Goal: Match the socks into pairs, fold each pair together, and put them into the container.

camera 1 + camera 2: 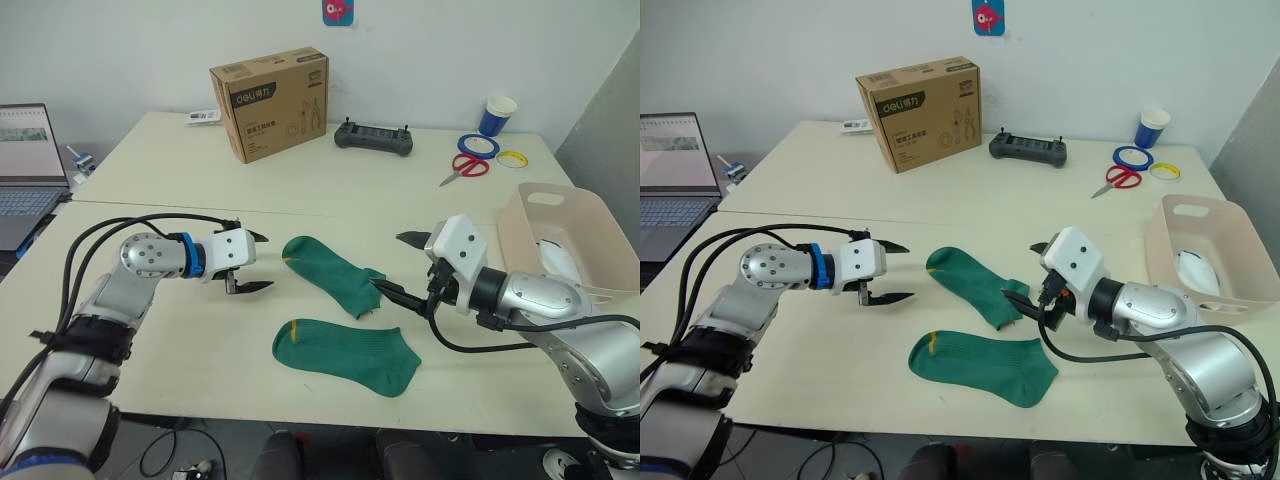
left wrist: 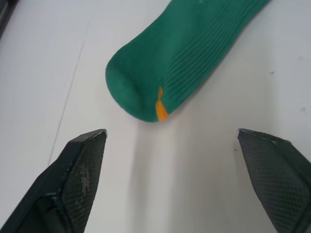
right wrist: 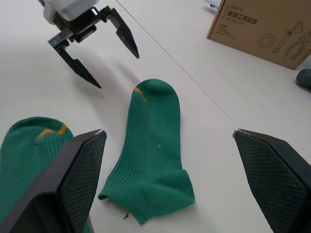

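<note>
Left eye view: two green socks lie flat mid-table, the far sock [image 1: 333, 274] at 12 o'clock of the near sock [image 1: 348, 353]. Left gripper [image 1: 252, 263] and right gripper [image 1: 399, 267] both gape wide, empty, flanking the far sock's ends. Soft, light, floppy ribbed knit; pinch toe and cuff. The tub [image 1: 524, 238] at 3 o'clock seems to hold white socks.
</note>
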Robot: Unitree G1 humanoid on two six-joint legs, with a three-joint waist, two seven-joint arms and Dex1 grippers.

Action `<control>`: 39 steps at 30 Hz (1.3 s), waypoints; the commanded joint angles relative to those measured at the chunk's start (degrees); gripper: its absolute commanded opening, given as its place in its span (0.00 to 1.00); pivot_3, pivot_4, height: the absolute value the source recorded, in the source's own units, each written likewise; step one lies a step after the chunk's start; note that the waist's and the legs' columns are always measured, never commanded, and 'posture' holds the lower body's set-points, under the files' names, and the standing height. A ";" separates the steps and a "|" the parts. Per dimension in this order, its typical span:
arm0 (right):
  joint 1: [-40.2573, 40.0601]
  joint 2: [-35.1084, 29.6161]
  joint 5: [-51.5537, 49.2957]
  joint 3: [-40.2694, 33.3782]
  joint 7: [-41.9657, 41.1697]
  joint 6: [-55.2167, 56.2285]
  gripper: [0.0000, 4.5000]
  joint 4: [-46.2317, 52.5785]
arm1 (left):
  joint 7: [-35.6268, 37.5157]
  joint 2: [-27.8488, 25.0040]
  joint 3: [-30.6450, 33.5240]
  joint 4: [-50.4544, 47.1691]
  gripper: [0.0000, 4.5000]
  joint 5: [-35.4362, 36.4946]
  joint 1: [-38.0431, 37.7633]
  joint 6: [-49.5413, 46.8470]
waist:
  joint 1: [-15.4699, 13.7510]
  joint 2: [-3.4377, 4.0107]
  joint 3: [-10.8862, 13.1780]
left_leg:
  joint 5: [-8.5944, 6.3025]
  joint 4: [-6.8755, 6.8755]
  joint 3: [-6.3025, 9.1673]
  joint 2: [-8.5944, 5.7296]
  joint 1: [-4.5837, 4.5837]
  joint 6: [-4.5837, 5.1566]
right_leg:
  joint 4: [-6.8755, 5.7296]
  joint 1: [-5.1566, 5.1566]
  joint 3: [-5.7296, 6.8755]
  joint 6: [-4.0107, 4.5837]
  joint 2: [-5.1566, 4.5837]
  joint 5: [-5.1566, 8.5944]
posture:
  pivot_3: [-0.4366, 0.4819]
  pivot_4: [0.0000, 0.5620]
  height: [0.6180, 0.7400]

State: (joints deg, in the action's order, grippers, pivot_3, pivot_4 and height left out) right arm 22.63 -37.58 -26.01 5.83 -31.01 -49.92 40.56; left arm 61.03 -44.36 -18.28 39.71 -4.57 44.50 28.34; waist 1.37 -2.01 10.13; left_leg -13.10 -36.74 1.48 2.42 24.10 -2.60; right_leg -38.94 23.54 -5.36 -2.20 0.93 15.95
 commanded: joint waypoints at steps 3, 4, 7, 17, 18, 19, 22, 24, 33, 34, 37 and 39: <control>-0.05 -0.47 -0.39 -0.66 0.44 -1.41 1.00 3.18 | -8.23 4.91 -3.43 15.53 0.96 -10.75 9.04 12.85 | 0.21 -0.01 0.00 | -0.01 -0.04 0.04 0.02 0.07 0.02 | -0.02 0.05 0.02 -0.04 0.04 -0.02 | 0.48 0.27 0.86; -0.14 -0.42 -0.34 -0.62 0.54 -1.61 1.00 3.36 | -9.58 5.46 -3.74 17.43 0.91 -12.05 9.89 13.90 | 0.23 -0.01 0.00 | -0.02 -0.04 0.05 0.02 0.07 0.03 | -0.04 0.05 0.02 -0.05 0.04 -0.02 | 0.48 0.27 0.86; -0.70 -1.47 1.12 0.61 0.15 -1.00 1.00 3.98 | -12.49 6.74 -4.98 21.72 0.72 -15.75 12.25 16.08 | 0.51 -0.01 0.00 | -0.02 -0.06 0.06 0.03 0.06 0.03 | -0.06 0.04 0.02 -0.09 0.06 -0.04 | 0.48 0.27 0.86; 0.63 -7.98 28.51 23.12 -4.04 24.13 1.00 -9.92 | -7.82 7.72 -3.65 23.78 0.02 -14.98 13.21 18.17 | 0.57 -0.01 0.00 | -0.01 -0.17 0.01 0.06 0.01 0.04 | -0.11 0.04 -0.01 -0.19 0.11 -0.09 | 0.48 0.27 0.86; 0.68 -7.41 29.87 23.74 -4.08 25.75 1.00 -11.39 | -7.58 7.72 -3.51 23.66 0.01 -14.86 13.16 18.10 | 0.55 -0.01 0.00 | -0.01 -0.18 0.00 0.06 0.01 0.04 | -0.11 0.03 -0.03 -0.19 0.11 -0.10 | 0.48 0.27 0.86; 0.87 -6.71 31.52 24.59 -4.09 27.57 1.00 -13.31 | -7.11 7.72 -3.22 23.47 0.01 -14.43 13.00 17.79 | 0.51 -0.01 0.00 | -0.01 -0.19 -0.01 0.05 0.01 0.04 | -0.11 0.04 -0.03 -0.20 0.11 -0.10 | 0.48 0.27 0.86; 1.72 -4.77 37.38 27.57 -4.23 33.44 1.00 -19.55 | -5.86 7.51 -2.54 22.62 0.01 -13.44 12.43 17.23 | 0.47 -0.01 0.00 | -0.01 -0.17 0.01 0.06 0.02 0.04 | -0.11 0.04 -0.02 -0.20 0.11 -0.10 | 0.48 0.27 0.86; 2.06 -3.58 40.06 28.27 -3.99 36.40 1.00 -22.35 | -5.35 7.46 -2.22 22.22 0.01 -13.15 12.20 16.96 | 0.47 -0.01 0.00 | -0.01 -0.17 0.02 0.06 0.02 0.04 | -0.11 0.04 -0.01 -0.19 0.12 -0.10 | 0.48 0.27 0.86; 2.76 3.17 45.29 26.19 -3.26 43.21 0.63 -29.53 | -3.33 7.24 -1.95 20.72 0.00 -11.72 11.08 16.69 | 0.52 -0.02 0.00 | 0.00 -0.19 0.02 0.14 -0.14 0.03 | -0.21 -0.06 -0.04 -0.18 0.24 -0.11 | 0.48 0.27 0.86; 2.76 3.42 45.31 25.74 -3.48 43.57 0.55 -29.91 | -3.02 7.20 -1.90 20.65 0.00 -11.55 10.97 16.64 | 0.49 -0.02 0.00 | 0.00 -0.19 0.01 0.14 -0.14 0.03 | -0.20 -0.05 -0.04 -0.18 0.24 -0.12 | 0.48 0.27 0.86; 2.27 3.75 44.58 24.14 -4.58 44.70 0.31 -29.87 | -1.51 6.80 -1.78 20.35 0.00 -10.90 10.68 16.62 | 0.44 -0.02 0.00 | 0.00 -0.19 0.02 0.14 -0.13 0.03 | -0.20 -0.05 -0.04 -0.17 0.23 -0.12 | 0.48 0.27 0.86; 1.29 3.91 42.77 22.69 -5.89 44.87 0.16 -28.51 | 1.33 6.85 -0.70 19.36 0.00 -8.45 10.32 15.82 | 0.45 -0.02 0.00 | 0.00 -0.18 0.02 0.14 -0.13 0.04 | -0.20 -0.05 -0.04 -0.17 0.23 -0.13 | 0.48 0.27 0.86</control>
State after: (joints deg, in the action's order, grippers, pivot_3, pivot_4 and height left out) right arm 24.07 -33.67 18.32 30.61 -36.18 -6.19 9.57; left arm 60.74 -36.80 -20.67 60.93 -15.52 54.74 44.71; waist 1.82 -2.03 10.13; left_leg -13.11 -36.92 1.51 2.57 23.96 -2.57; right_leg -39.14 23.48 -5.38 -2.36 1.16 15.83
